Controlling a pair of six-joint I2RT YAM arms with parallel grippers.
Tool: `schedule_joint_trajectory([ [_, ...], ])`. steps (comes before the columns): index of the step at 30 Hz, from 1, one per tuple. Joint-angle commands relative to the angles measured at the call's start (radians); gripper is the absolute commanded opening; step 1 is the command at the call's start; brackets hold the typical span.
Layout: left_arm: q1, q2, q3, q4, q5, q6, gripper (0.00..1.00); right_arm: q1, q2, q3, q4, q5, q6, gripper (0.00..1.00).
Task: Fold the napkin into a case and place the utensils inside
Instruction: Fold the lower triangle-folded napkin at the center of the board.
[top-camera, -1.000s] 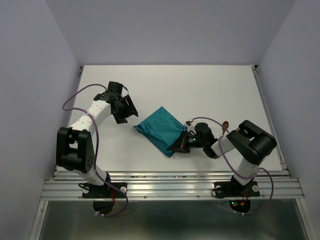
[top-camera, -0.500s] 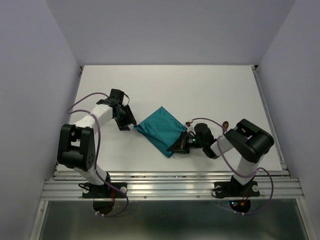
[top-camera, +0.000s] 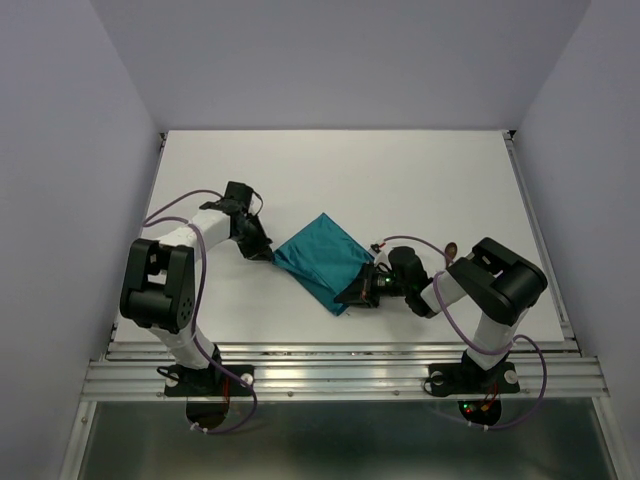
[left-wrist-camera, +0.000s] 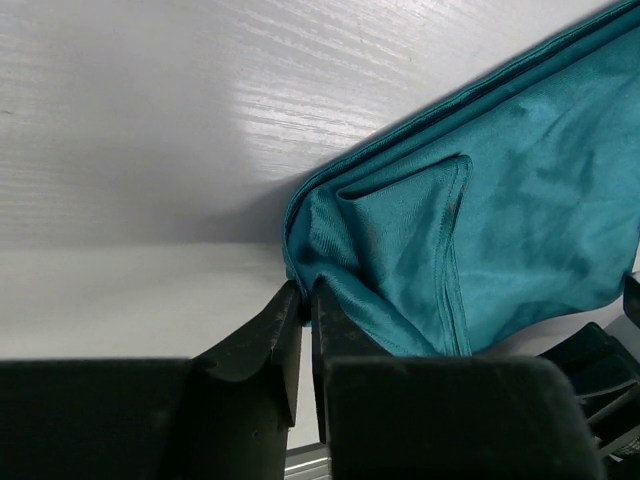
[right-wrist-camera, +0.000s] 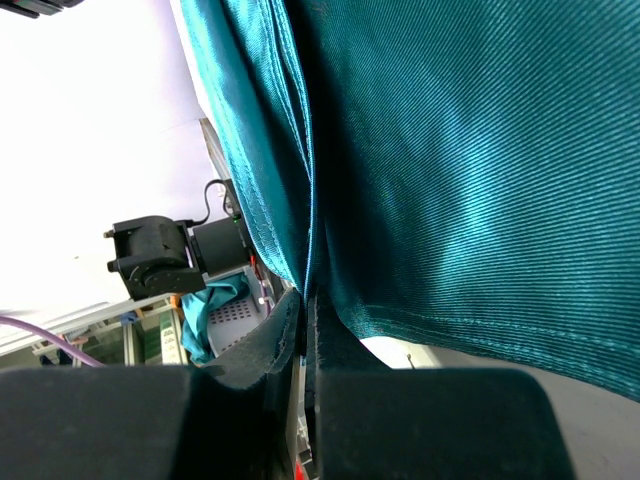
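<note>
While the right hand stays clamped shut on the napkin's near-right corner, with the cloth edge running into its fingertips in the right wrist view, the left hand has come down from close by. It now sits right at the left corner of the napkin. Its jaws have gone from wide to almost together: only a thin slit shows in the left wrist view, with the corner hem touching the tips. Can't tell yet if cloth is actually pinched there. The napkin lies mid-desk between the two arms, already doubled over with an inner flap showing, in a diamond shape, not yet a narrow case. Means both hands are about set for the next fold. Small reddish-brown bits beside the right arm look like the utensils, outside the cloth, too small to be sure.
</note>
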Motion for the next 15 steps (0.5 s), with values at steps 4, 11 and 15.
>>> schedule_joint_trajectory([
  [4, -0.011, 0.019, 0.05, -0.001, 0.046, -0.014, 0.0, -0.005, 0.0, 0.004, 0.057, -0.01, 0.005, 0.01],
  [11, -0.029, 0.033, 0.071, 0.005, 0.094, -0.055, 0.0, -0.005, -0.006, -0.003, 0.057, -0.007, 0.004, 0.01],
  [15, -0.032, 0.042, 0.107, -0.001, 0.1, -0.08, 0.0, -0.005, 0.0, -0.002, 0.057, -0.01, 0.004, 0.01],
])
